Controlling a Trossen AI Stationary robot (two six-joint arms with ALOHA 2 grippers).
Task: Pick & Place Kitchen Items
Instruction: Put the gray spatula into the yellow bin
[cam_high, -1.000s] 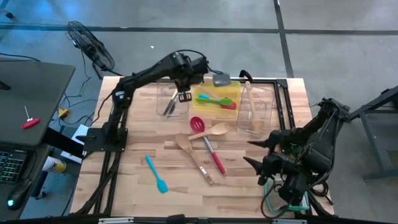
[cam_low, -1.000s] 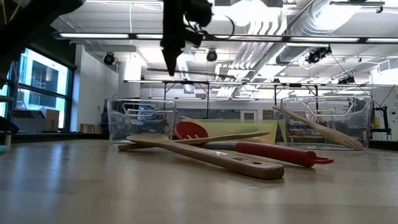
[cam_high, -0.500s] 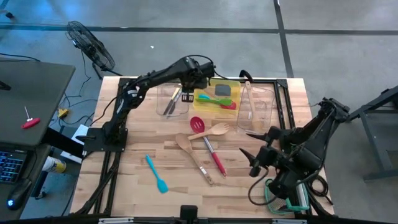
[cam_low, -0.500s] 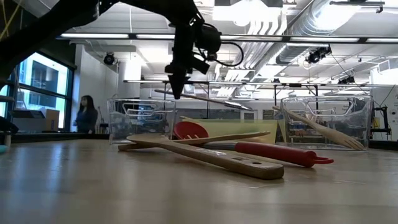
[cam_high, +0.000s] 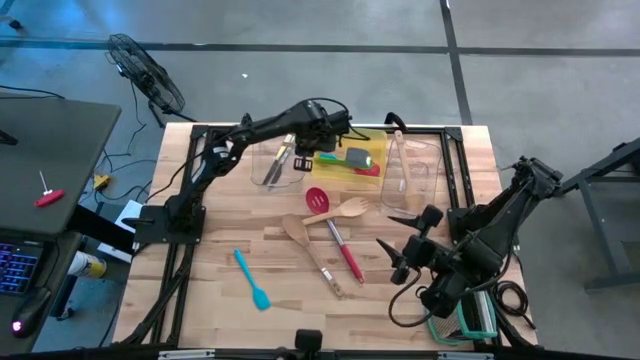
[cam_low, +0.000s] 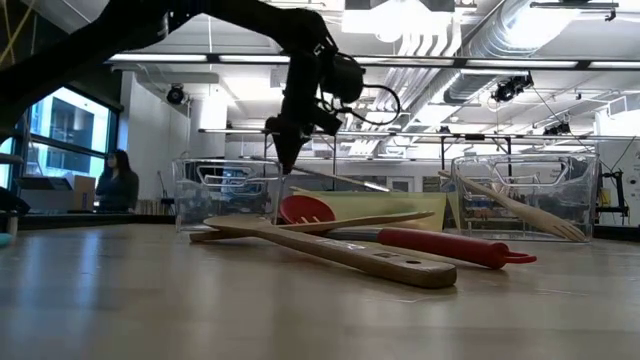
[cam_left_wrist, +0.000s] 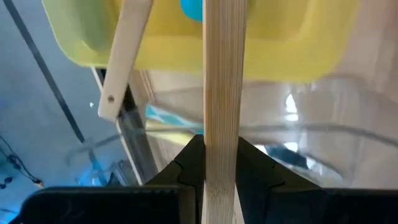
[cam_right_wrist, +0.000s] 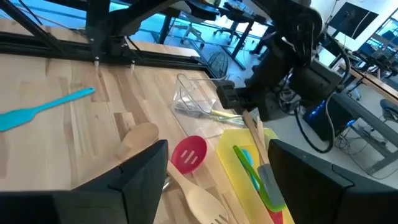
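Note:
My left gripper (cam_high: 300, 157) hangs at the far side between the left clear bin (cam_high: 268, 172) and the yellow bin (cam_high: 372, 140), shut on a wooden-handled spatula whose grey head (cam_high: 358, 157) is over the yellow bin. Green, blue and red spatulas (cam_high: 345, 163) lie in that bin. On the table lie a red slotted spoon (cam_high: 318, 198), a wooden fork (cam_high: 343, 209), a wooden spoon (cam_high: 308, 252) and a blue spatula (cam_high: 252, 279). My right gripper (cam_high: 395, 262) hovers open at the near right, holding nothing. My left gripper pinches the spatula's wooden handle (cam_left_wrist: 221, 155) between its two fingers, near the handle's free end. The fingers point steeply down and lie across the handle (cam_low: 330, 178). The spatula is clear of the table and slopes down toward the table's right. Whether its grey head (cam_right_wrist: 271, 186) touches the yellow bin I cannot tell.
A second clear bin (cam_high: 420, 195) at the far right holds a pale wooden utensil (cam_high: 405, 170) that leans on its wall. Slim utensils (cam_high: 275, 165) lie in the left clear bin. A black frame (cam_high: 452, 170) runs along the table's right side.
My left gripper has sunk and gone toward the table's right, from over the left clear bin to the yellow bin's edge, and rolled; the spatula's grey head has come down over the yellow bin. My right gripper has drifted toward the table's left and turned, still open.

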